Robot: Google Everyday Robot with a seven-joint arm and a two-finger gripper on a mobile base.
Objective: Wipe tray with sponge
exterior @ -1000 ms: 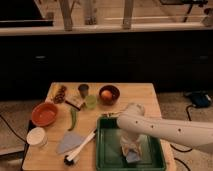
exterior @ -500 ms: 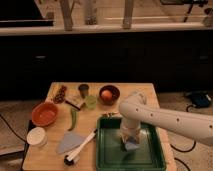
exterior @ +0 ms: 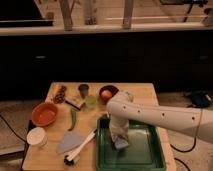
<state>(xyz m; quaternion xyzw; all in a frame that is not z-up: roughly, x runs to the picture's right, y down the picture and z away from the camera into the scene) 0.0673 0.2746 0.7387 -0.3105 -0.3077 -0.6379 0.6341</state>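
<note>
The dark green glossy tray [exterior: 145, 152] lies at the front right of the wooden table. My white arm reaches in from the right and bends down over the tray's left half. The gripper [exterior: 120, 140] points down into the tray, and the pale blue-grey sponge [exterior: 121, 144] sits at its tip, pressed against the tray floor. The wrist hides most of the gripper.
Left of the tray lie a white-handled brush [exterior: 80, 149] and a flat grey-blue cloth piece [exterior: 69, 142]. Further left are an orange bowl [exterior: 45, 114] and a white cup [exterior: 37, 136]. A dark bowl with an orange [exterior: 107, 93], cups and snacks stand behind.
The arm has swung back and left, carrying the sponge from the tray's front middle toward its left side.
</note>
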